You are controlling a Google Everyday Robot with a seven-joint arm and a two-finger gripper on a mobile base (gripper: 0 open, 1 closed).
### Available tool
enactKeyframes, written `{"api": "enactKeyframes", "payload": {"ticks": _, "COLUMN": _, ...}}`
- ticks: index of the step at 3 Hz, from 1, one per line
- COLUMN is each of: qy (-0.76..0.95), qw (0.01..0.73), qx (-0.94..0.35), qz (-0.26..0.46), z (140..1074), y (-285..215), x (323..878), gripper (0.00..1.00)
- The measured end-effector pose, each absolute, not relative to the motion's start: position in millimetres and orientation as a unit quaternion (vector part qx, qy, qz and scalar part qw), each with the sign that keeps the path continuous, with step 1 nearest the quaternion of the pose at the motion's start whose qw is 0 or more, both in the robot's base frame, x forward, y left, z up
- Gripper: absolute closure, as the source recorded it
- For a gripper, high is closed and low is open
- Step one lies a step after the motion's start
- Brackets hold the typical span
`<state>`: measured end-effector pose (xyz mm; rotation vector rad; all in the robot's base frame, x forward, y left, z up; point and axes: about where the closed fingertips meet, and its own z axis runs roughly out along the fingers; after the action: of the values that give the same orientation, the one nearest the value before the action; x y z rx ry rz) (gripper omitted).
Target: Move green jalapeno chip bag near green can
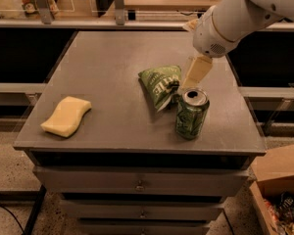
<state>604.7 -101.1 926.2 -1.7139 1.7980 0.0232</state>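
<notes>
I see the green jalapeno chip bag (160, 85) lying crumpled on the table (108, 53), right of centre, with its white lettering facing up. Its lower right edge sits just beside the green can (191, 115), perhaps touching it. The can stands upright toward the front right, showing a pale pattern and a silver top with an opening. My claw (193, 75) hangs above the bag's right edge, behind the can.

Gripper (194, 75) just above chip bag (159, 84), green can (191, 115); gap between seemingly nil; tabletop (108, 58) centre free.
</notes>
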Motion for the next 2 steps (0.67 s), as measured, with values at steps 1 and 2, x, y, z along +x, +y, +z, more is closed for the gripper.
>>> {"api": "enactKeyframes", "payload": {"ticks": 1, "qy": 0.686, "qw": 0.336, "qx": -0.645, "qz": -0.003, "z": 940.6, "y": -90.8, "x": 617.6, "gripper": 0.00}}
{"api": "enactKeyframes", "payload": {"ticks": 2, "qy": 0.699, "qw": 0.349, "qx": -0.624, "qz": -0.017, "z": 958.4, "y": -89.2, "x": 630.8, "gripper": 0.00}}
